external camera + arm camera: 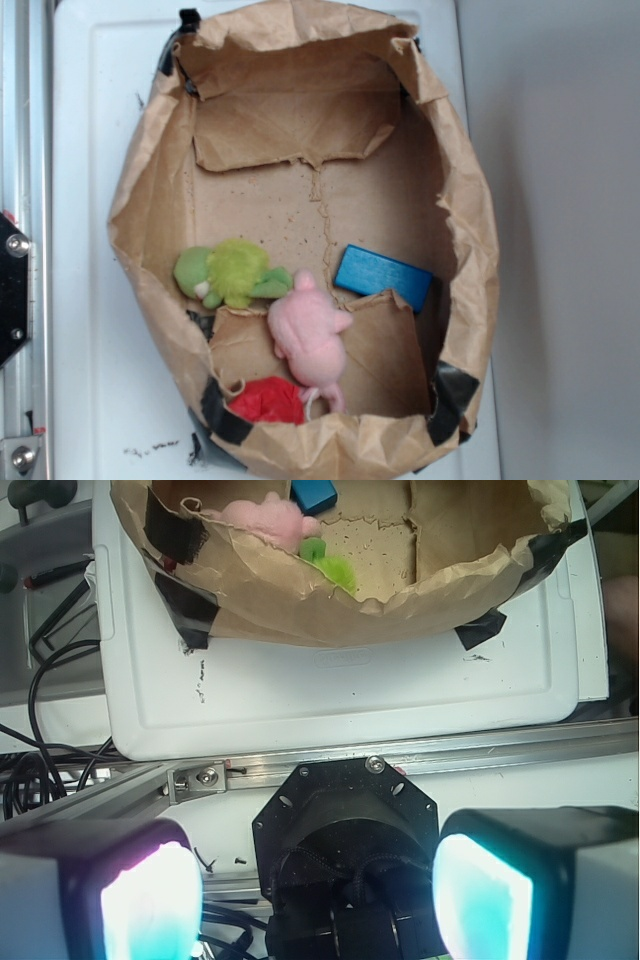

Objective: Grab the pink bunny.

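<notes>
The claw (318,895) hangs wide open and empty, its two pads (150,900) well apart, outside the brown paper bag (150,200) over the bench's metal rail (400,760). Inside the bag lies the pink bunny (308,335), touching the green plush (230,272), with a red lump (268,402) just beside it and a blue block (383,277) near.

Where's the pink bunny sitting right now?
In the exterior view the pink bunny lies inside the paper bag, near its lower rim, between the green plush and the red lump, left of the blue block.
</notes>
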{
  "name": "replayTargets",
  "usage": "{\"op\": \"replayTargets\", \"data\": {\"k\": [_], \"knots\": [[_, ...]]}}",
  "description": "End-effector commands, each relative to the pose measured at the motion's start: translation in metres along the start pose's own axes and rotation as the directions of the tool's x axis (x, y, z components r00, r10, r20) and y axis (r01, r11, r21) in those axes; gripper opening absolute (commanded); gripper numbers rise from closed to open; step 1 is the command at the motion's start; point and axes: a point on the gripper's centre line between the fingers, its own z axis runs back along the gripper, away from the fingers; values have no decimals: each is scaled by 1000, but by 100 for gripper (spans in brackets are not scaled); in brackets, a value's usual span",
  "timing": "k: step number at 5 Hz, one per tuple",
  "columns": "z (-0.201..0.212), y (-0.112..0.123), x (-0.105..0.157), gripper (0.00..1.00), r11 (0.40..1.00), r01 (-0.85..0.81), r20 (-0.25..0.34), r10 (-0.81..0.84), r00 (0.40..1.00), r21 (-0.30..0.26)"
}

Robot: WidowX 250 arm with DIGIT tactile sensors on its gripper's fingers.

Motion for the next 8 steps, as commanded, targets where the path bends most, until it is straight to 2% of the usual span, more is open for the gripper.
{"op": "replayTargets", "data": {"k": [1, 2, 3, 4, 5, 6, 7, 8], "knots": [[0, 0, 0, 100, 1000, 0, 0, 0, 1000, 0], [-2, -4, 9, 100, 998, 60, -1, -60, 998, -31], [-2, 5, 27, 100, 989, 139, 53, -136, 989, -53], [-18, 12, 43, 100, 979, 204, 85, -204, 975, 8], [-38, 16, 74, 100, 985, 150, 71, -157, 985, 91], [-57, 14, 112, 100, 982, 110, 60, -120, 991, 151], [-65, 17, 139, 100, 980, 98, 68, -111, 991, 174], [-82, 24, 156, 100, 963, 219, 47, -229, 972, 158]]}}
